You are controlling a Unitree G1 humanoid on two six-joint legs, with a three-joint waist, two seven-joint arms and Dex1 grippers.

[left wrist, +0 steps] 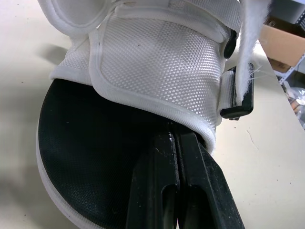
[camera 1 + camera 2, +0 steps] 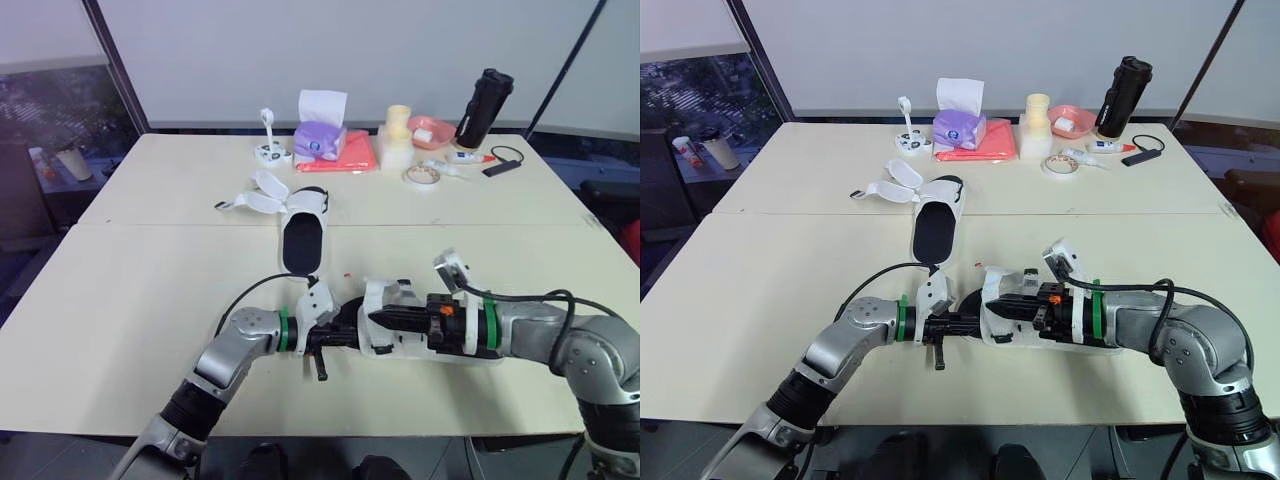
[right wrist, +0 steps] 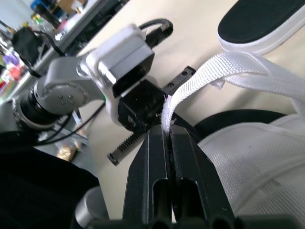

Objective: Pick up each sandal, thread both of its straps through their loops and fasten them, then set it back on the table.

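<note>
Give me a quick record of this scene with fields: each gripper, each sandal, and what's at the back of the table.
left gripper: shut on the held sandal, at the edge of its white mesh upper
right gripper: shut on the strap of that sandal
other sandal: lying on the table farther back, straps splayed open
back of table: purple tissue box, black bottle, tape roll

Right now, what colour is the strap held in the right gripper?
White woven strap, pinched by the right gripper; the right wrist view shows it best.
</note>
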